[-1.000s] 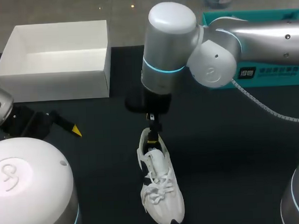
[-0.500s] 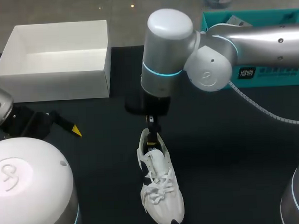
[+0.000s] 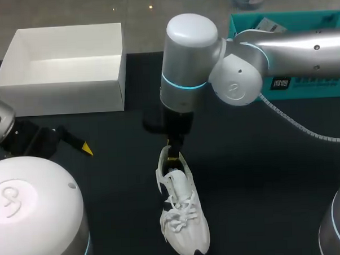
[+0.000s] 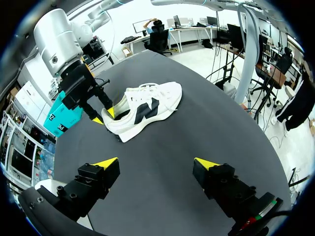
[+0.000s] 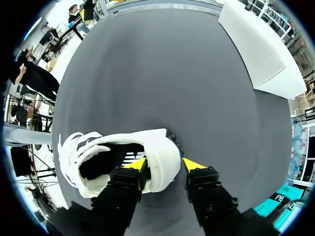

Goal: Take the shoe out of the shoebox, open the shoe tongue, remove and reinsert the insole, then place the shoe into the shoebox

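A white sneaker [image 3: 182, 211] with a dark side logo lies on the black table, toe toward me, heel toward the back. My right gripper [image 3: 172, 153] comes down at its heel. In the right wrist view one finger is inside the shoe [image 5: 133, 157] and the other outside, and the right gripper [image 5: 162, 164] is shut on the padded heel collar. The left wrist view shows that grip [image 4: 106, 114] on the shoe [image 4: 142, 105] from afar. My left gripper [image 4: 156, 164] is open and holds nothing, well above the table at its left [image 3: 75, 143]. The white shoebox [image 3: 61, 98] stands open and empty at the back left.
A teal box [image 3: 292, 82] sits at the back right, behind my right arm. The shoebox [image 5: 261, 49] lies well ahead of the right gripper. Bare black tabletop lies between the shoe and the shoebox.
The right gripper's fingers have closed in on the shoe's heel, and the right arm has shifted slightly. The left arm and the shoe have not moved.
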